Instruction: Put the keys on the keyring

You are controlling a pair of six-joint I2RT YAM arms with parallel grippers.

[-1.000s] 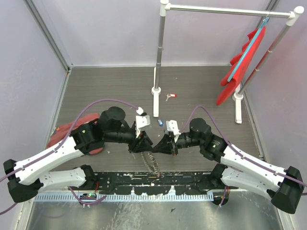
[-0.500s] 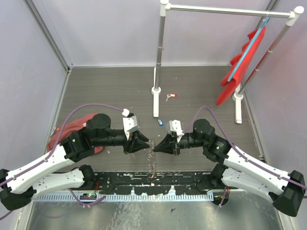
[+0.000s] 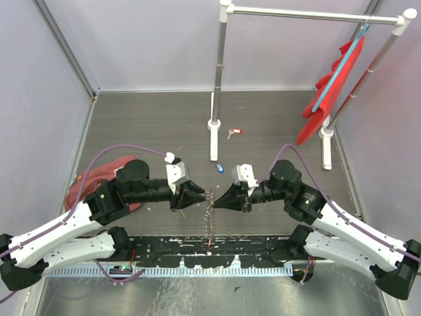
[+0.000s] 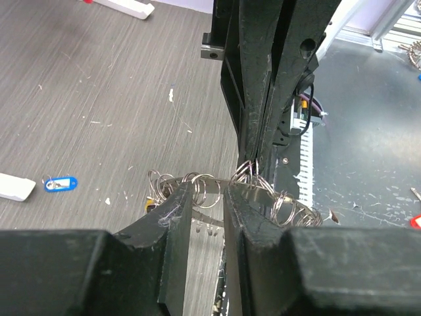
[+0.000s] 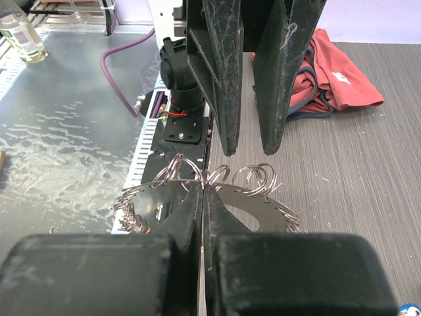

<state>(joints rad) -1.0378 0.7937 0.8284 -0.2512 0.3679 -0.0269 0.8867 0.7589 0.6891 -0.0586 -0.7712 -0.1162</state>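
Keyring (image 5: 243, 201) hangs above the counter (image 3: 151, 125), well in front of the white rack post (image 3: 218, 79), with the right tool (image 3: 221, 198) clamped tight on its top edge. The left tool (image 3: 200, 194) faces it from the opposite side, jaws a narrow gap apart, tips just beside the keyring, contact unclear. On the counter, a blue key (image 3: 220, 168) lies just in front of the post and a red key (image 3: 235, 132) just right of the post's base.
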